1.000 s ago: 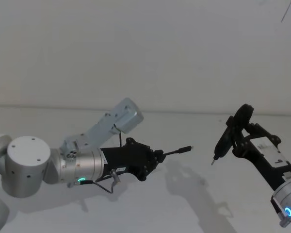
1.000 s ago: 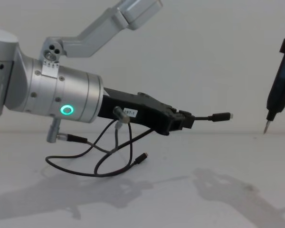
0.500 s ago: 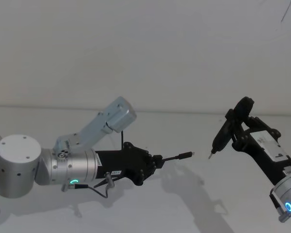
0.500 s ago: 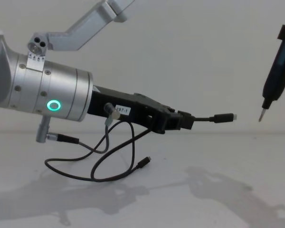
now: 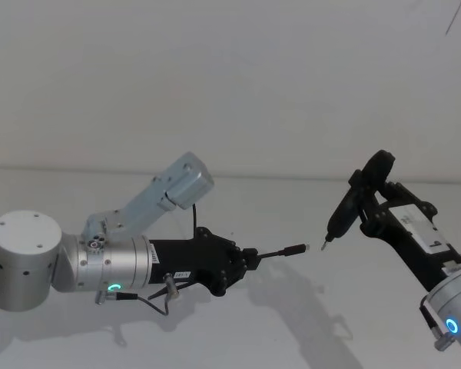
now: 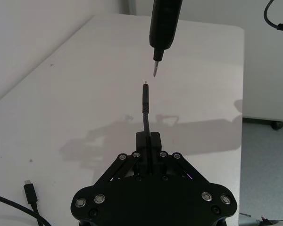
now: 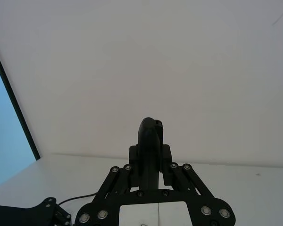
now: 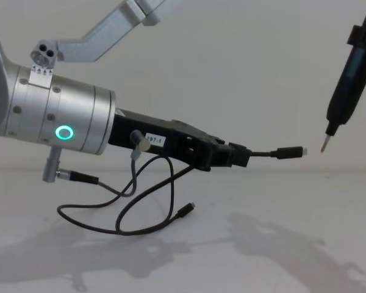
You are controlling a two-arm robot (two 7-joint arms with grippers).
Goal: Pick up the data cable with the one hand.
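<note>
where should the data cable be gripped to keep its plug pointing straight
Just behind the plug, from the cord side, along its length. The left hand holds the data cable there: that short stretch sticks out level, while the slack loops limp below.

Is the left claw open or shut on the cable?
Shut: the left claw pinches the data cable just behind one plug, which sticks out forward; the rest hangs in a loop below.
</note>
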